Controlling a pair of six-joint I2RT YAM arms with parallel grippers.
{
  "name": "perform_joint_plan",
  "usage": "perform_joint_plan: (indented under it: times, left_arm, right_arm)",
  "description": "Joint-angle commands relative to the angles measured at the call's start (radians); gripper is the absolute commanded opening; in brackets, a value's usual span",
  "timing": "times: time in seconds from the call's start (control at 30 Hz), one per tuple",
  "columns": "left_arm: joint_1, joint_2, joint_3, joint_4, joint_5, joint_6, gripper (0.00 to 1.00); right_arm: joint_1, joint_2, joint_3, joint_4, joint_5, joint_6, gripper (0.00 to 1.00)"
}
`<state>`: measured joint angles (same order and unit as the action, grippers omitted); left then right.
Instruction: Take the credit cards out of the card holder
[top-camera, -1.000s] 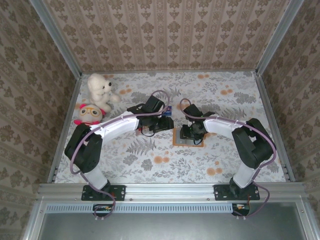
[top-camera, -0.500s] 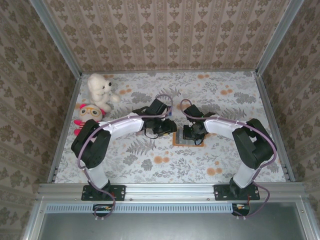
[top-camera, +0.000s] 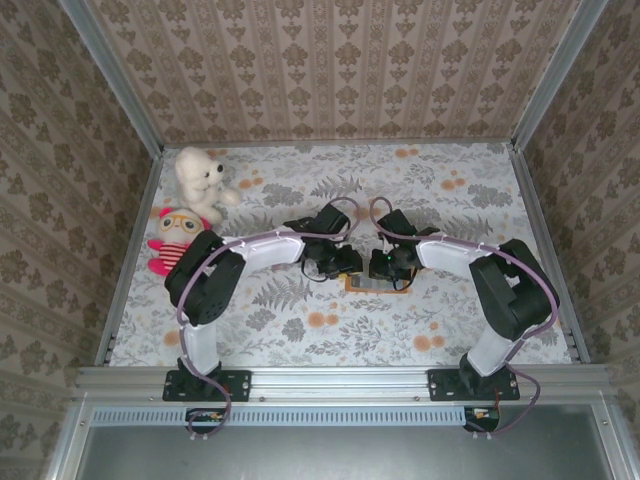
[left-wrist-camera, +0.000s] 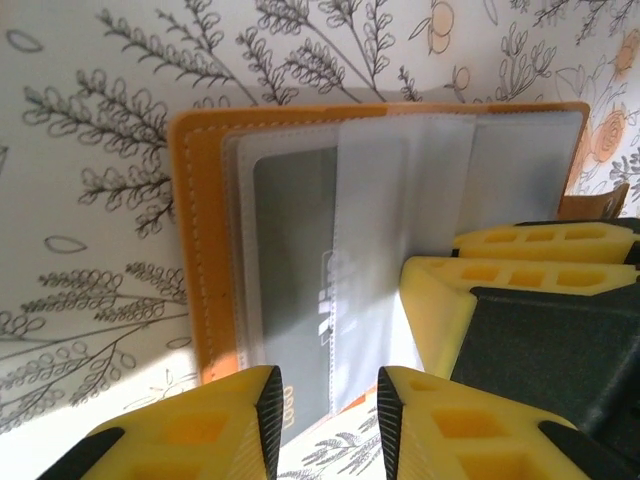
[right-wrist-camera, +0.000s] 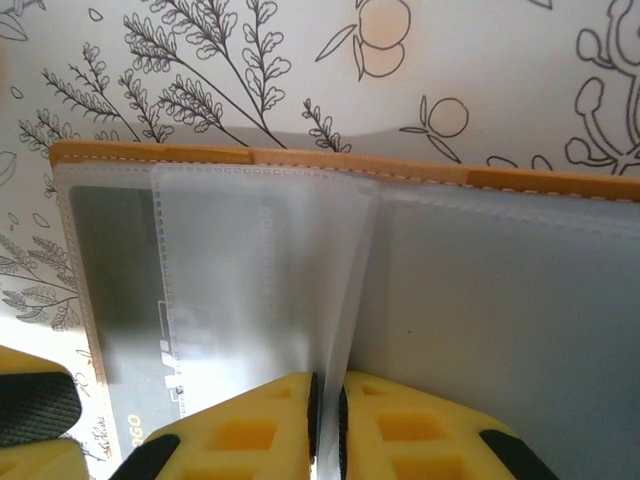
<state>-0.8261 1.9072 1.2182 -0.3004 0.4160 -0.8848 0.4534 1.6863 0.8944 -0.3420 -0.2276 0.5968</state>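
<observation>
Card holder (top-camera: 372, 284) lies open and flat at the middle of the table (top-camera: 300, 340), pockets up, tucked between the two arms. The left gripper (left-wrist-camera: 325, 415) is at its left edge and the right gripper (right-wrist-camera: 327, 400) is over its right part.

The right one has a catch: its jaws are pressed together on a clear pocket leaf (right-wrist-camera: 340, 270), which stands edge-on between the pads like a turned page. Beside that raised leaf, on the side toward the left gripper, a dark card (left-wrist-camera: 290, 270) shows through its sleeve, flat against the orange cover. No red or yellow card can be made out.

The left gripper's jaws stand part-way apart, with only the holder's edge below the gap — no grip yet.

What matters now: the dark card lies straight ahead of the left jaws, with one end reaching right up to their tips. It is also close to the right gripper, which is busy with the leaf. So the pull looks like the left arm's job. Which side that sleeve opens on cannot be told — and the draw has to follow it.
</observation>
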Motion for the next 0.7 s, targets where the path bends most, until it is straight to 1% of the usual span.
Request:
perform_joint_plan:
  times: [0.0,0.27,0.4,0.57,0.67]
  left_arm:
    - [-0.011,0.026,0.022,0.008,0.022,-0.020,0.33]
    - [-0.010,0.041,0.003,0.030,0.036,-0.040,0.33]
    - [-0.007,0.055,-0.018,0.065,0.061,-0.060,0.33]
    - [0.000,0.050,-0.052,0.133,0.097,-0.091,0.34]
    - [0.005,0.050,-0.059,0.153,0.113,-0.097,0.34]
  right_arm:
    - [-0.006,-0.003,-0.033,0.015,-0.041,-0.005,0.13]
    - [-0.018,-0.007,-0.045,0.041,-0.075,0.009,0.11]
    - [-0.034,-0.018,-0.063,0.076,-0.119,0.023,0.11]
    - [-0.054,-0.034,-0.086,0.121,-0.182,0.037,0.17]
    - [-0.067,-0.047,-0.095,0.141,-0.215,0.058,0.23]
